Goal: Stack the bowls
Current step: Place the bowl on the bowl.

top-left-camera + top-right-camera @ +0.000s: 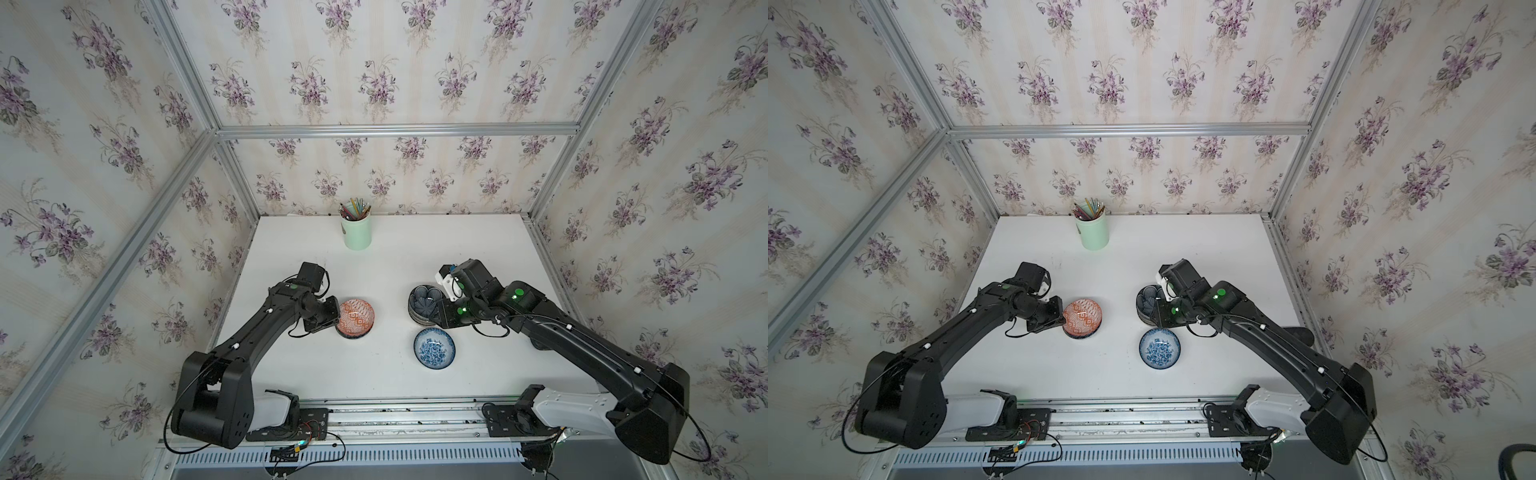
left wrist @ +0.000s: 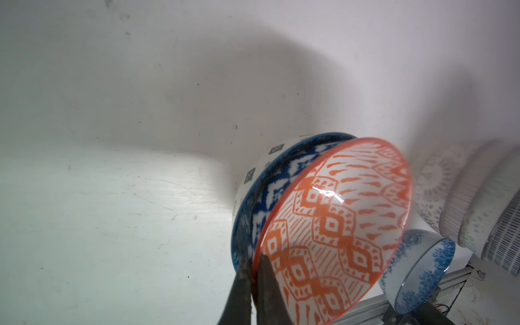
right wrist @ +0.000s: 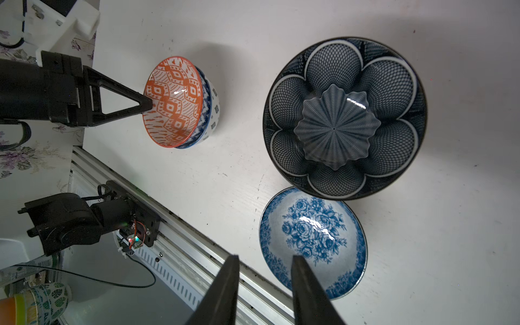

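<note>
I had the left gripper (image 2: 253, 267) pinched tight on the rim of the orange bowl (image 2: 337, 225), one finger inside the rim and one outside. That bowl sat tilted inside a blue-and-white bowl (image 2: 261, 191), its gripped side raised out of the lower one. In both top views the pair rested left of centre on the white table (image 1: 457, 249), right at the gripper's tip.

The right gripper (image 3: 264, 289) had its fingers apart with nothing between them. They pointed toward the near rim of the floral bowl (image 3: 312, 242) without touching it, and I could not tell how high they hung.

Outward from there, the navy petal bowl (image 3: 344, 118) topped a stack of bowls right of centre. The lower bowls showed only as a blur of pale rims (image 2: 478, 202) in the left wrist view. The floral bowl (image 1: 434, 348) lay alone on the table just in front of the stack and well apart from the orange bowl (image 1: 356, 316).

The right arm's wrist hung above the stack's right side and hid part of it in both top views. The table between the orange pair and the stack was bare. A mint-green cup of pencils (image 1: 1092, 232) stood far back near the wall.
</note>
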You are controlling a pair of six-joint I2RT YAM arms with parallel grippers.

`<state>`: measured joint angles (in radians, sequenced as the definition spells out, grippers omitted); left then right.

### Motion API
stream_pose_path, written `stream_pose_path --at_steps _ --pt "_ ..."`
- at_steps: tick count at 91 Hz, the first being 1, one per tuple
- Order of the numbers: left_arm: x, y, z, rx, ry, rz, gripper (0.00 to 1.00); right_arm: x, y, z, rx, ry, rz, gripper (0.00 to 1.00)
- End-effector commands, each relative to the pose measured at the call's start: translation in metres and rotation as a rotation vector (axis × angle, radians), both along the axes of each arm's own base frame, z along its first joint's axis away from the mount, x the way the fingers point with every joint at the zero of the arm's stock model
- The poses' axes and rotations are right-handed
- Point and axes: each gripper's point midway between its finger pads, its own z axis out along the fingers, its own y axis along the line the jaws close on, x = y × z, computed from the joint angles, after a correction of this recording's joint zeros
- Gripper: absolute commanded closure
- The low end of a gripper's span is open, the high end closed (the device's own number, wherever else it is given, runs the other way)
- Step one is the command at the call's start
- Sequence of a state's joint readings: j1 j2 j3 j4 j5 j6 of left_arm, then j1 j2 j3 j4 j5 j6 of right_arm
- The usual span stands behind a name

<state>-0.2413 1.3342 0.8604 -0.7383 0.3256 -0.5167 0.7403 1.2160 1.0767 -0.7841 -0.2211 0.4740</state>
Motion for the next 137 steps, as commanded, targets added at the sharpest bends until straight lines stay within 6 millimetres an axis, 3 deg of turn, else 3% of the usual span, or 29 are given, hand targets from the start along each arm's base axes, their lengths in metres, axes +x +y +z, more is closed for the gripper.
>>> stream_pose_path --at_steps 1,117,137 --pt "0.004 -0.002 0.001 -0.015 -0.023 -0.017 1.0 0.001 0.003 0.002 0.017 -0.006 -0.005 0.63" --pt "0.001 -0.004 -0.003 -0.02 -0.007 -0.028 1.0 0.001 0.001 -0.013 -0.017 0.017 -0.004 0.64" --pt "0.001 -0.004 -0.001 -0.023 -0.014 -0.028 0.91 0.001 0.001 -0.012 -0.012 0.015 -0.006 0.64"
